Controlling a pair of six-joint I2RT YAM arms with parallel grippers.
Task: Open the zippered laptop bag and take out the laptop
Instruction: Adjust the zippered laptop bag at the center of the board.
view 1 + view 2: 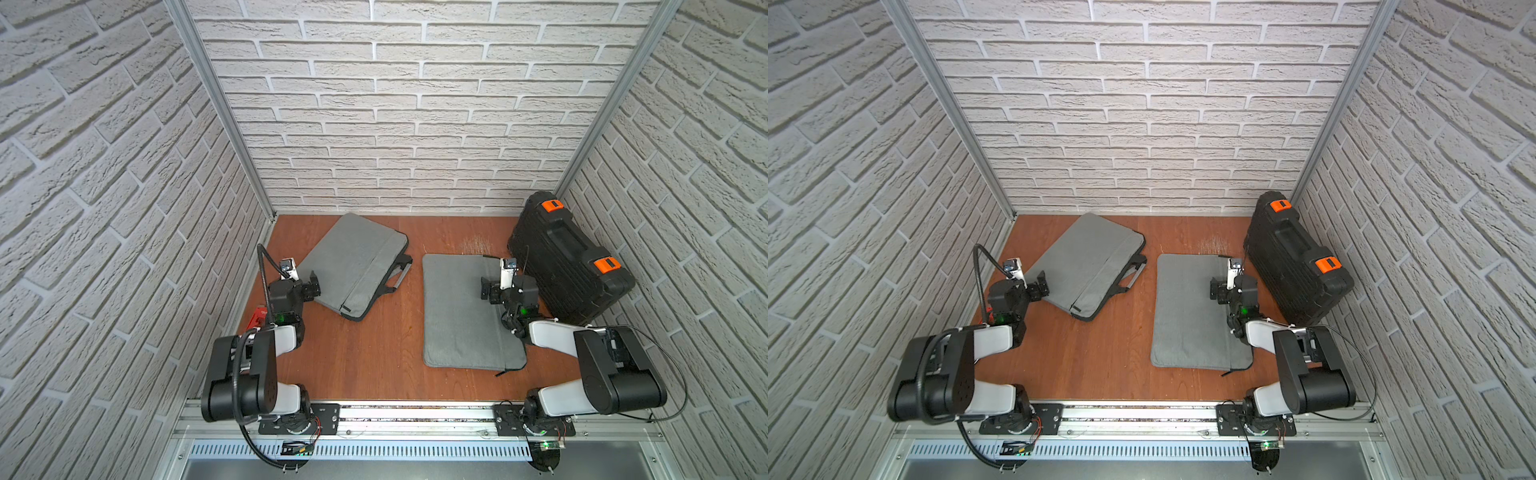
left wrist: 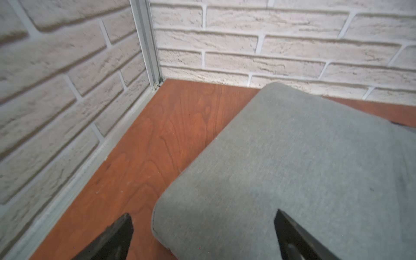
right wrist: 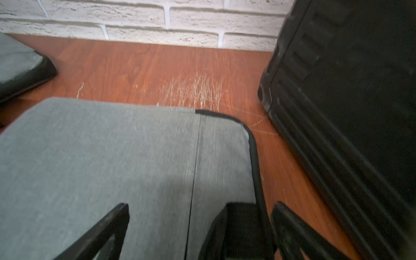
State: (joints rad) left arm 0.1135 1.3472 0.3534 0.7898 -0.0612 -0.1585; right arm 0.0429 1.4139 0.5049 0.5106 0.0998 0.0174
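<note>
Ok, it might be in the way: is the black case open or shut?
Shut: the black case shows no gap between halves, and both orange latches lie flat against it.

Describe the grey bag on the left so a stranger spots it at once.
On the wooden table, look to the back left corner. The grey bag lies there at an angle. Like the flat grey bag beside it, it has black carry handles.
</note>
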